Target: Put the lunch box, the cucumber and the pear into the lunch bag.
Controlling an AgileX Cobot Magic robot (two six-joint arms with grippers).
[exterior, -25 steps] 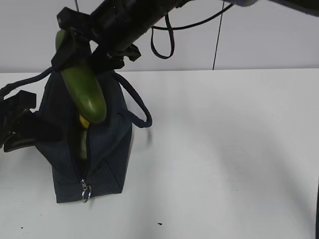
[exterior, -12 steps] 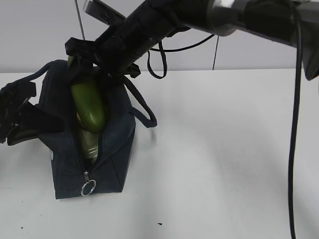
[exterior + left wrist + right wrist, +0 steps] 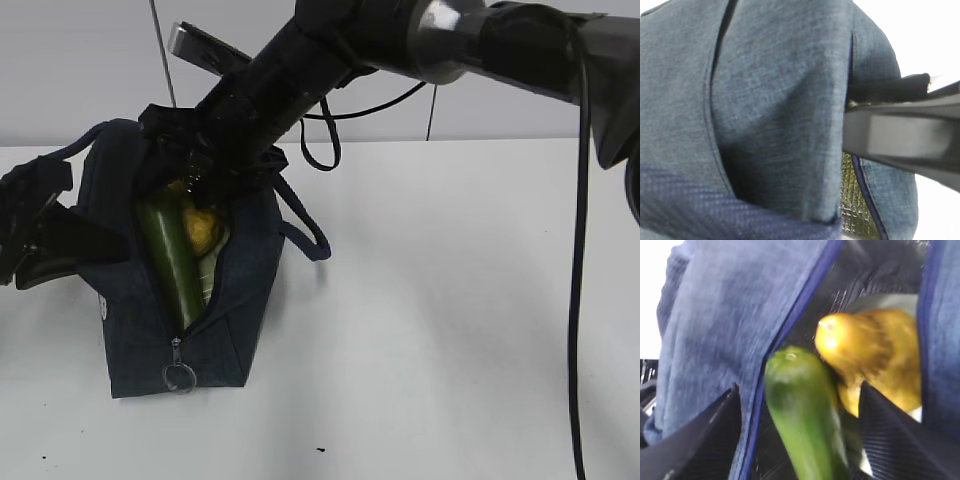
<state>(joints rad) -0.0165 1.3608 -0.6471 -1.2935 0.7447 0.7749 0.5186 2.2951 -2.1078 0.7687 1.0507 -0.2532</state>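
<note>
Dark navy lunch bag (image 3: 180, 290) standing on the white table (image 3: 450, 300) at about nine o'clock in the exterior view, zipper mouth gaping wide, metal ring pull (image 3: 180, 377) hanging low on the near end. Inside the opening: cucumber (image 3: 168, 262) propped upright and leaning slightly toward eleven o'clock, lower end sunk in the bag, pear (image 3: 203, 229) just beside it at three o'clock, touching or nearly so. Pale sliver under the pear, probably the lunch box (image 3: 890, 302), too hidden to tell for sure. One loop handle (image 3: 305, 228) drooping off the bag toward four o'clock. Right gripper (image 3: 205, 165) reaching in from two o'clock, poised right over the mouth of the bag; in the right wrist view, the two black fingers (image 3: 695, 435) spread wide either side of the cucumber (image 3: 802, 415), a clear gap on both sides, nothing clamped, pear (image 3: 870, 352) at three o'clock of the cucumber tip against silvery lining (image 3: 860, 270). Left gripper (image 3: 40, 245) at nine o'clock of the bag, pressed to its side wall; in the left wrist view, a dark finger (image 3: 900, 132) lying across the fabric edge (image 3: 840, 100) with lining showing beneath, jaws closed down tight, apparently pinching the bag's rim.
</note>
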